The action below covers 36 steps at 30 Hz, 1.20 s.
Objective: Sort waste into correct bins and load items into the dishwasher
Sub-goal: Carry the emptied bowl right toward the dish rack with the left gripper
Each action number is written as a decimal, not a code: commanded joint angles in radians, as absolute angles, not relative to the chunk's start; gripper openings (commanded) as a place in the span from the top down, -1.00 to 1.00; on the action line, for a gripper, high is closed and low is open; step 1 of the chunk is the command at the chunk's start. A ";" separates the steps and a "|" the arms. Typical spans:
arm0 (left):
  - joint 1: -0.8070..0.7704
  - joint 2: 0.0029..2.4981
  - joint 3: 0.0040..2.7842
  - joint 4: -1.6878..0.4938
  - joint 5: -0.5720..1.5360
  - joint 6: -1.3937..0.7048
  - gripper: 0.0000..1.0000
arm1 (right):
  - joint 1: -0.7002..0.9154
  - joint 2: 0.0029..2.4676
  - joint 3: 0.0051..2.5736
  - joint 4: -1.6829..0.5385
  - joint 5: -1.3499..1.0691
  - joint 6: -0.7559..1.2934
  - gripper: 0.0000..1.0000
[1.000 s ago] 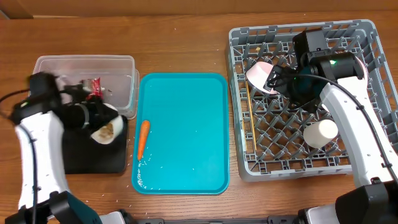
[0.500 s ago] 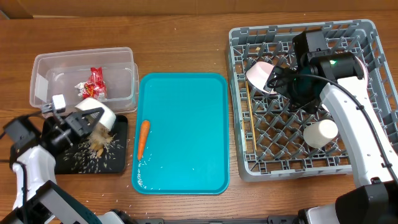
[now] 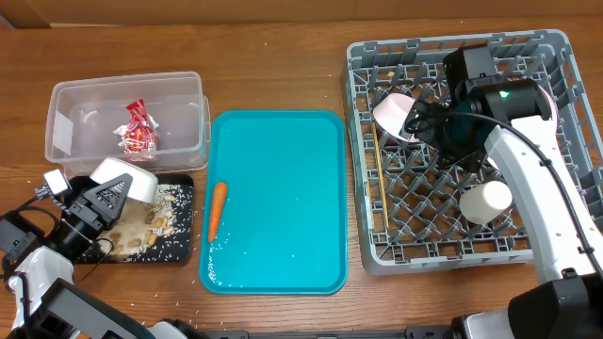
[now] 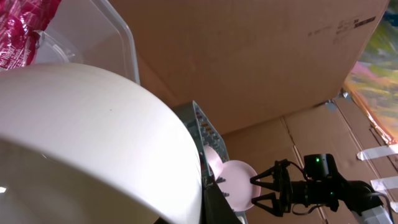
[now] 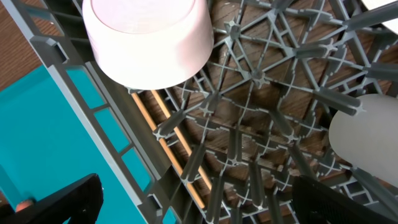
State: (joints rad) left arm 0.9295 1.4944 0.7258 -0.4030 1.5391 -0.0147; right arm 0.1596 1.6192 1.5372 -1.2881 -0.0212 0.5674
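From above, the left tool point(image 3: 105, 198) is clamped on a white bowl point(image 3: 130, 179), which is tipped over the black tray point(image 3: 187, 179). Beige crumbs point(image 3: 160, 224) lie scattered on that tray. Behind it on the table point(image 3: 283, 56), the clear tub point(image 3: 75, 94) holds a red-and-silver wrapper point(image 3: 138, 129). A carrot point(image 3: 217, 209) lies on the teal tray point(image 3: 283, 188). In the grey rack point(image 3: 556, 56), a second bowl point(image 3: 394, 113) leans near the left side, chopsticks point(image 3: 378, 184) lie along the left edge and a cup point(image 3: 485, 201) lies toward the front. The right tool point(image 3: 417, 121) has its fingers apart, just beside the second bowl.

The left wrist view is mostly filled by the bowl point(image 4: 93, 137), with the wrapper point(image 4: 22, 31) and tub point(image 4: 106, 31) above it.

The right wrist view shows the right tool point(image 5: 199, 202) spread wide over the rack point(image 5: 261, 81), gripping nothing. The second bowl point(image 5: 149, 37) is ahead, the chopsticks point(image 5: 174, 155) lie below it, and the cup point(image 5: 367, 130) is at the right.
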 commanded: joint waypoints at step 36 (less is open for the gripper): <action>-0.420 1.680 1.097 0.337 0.955 -0.667 0.92 | -0.155 1.612 1.547 -1.264 -0.047 0.656 -1.00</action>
State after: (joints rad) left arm -0.3603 1.5776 1.0874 0.2279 0.9981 -0.4599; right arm -0.1265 1.6192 1.5372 -1.2594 -0.0219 0.6403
